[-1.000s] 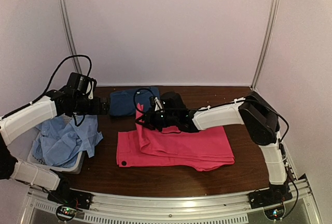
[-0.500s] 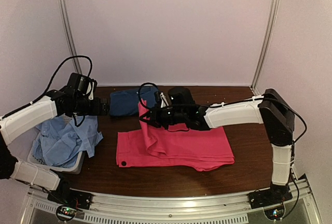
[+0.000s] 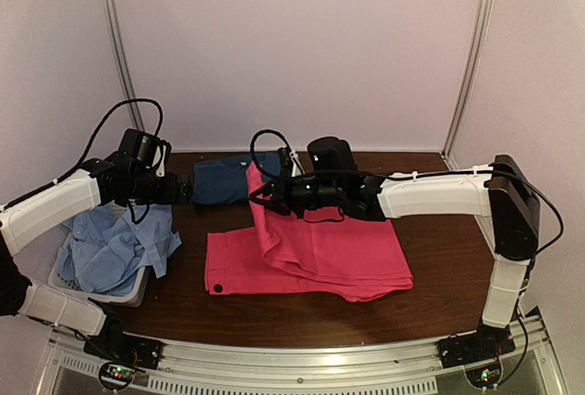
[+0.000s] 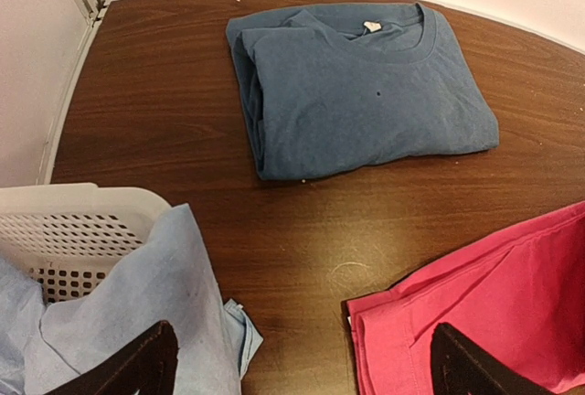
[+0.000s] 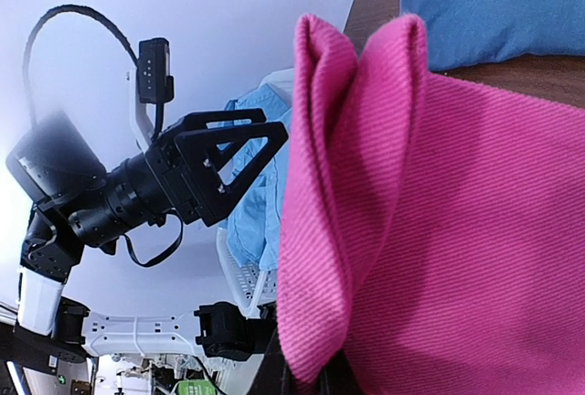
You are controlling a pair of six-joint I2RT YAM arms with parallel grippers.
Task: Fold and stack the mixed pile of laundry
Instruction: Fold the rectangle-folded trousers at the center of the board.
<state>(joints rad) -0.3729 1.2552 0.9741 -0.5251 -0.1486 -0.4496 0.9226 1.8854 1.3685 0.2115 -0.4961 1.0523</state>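
- A dark wood table (image 3: 311, 313), with pale walls (image 3: 302, 48) around it.
- The pink pair of trousers (image 3: 347, 258) lies mid-table, long axis left-right; the right gripper (image 3: 259, 196) pinches its raised rear-left corner.
- The folded T-shirt (image 3: 219, 180) sits behind it; the blue cloth (image 3: 110, 249) fills the basket (image 3: 128, 290).
- The left gripper (image 3: 186, 192) gapes wide, empty.

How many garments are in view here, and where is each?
3. A folded dark blue T-shirt at the far side of the table; a pink garment mid-table, one edge lifted; a light-blue cloth draped over the white basket at left. More may lie hidden beneath it.
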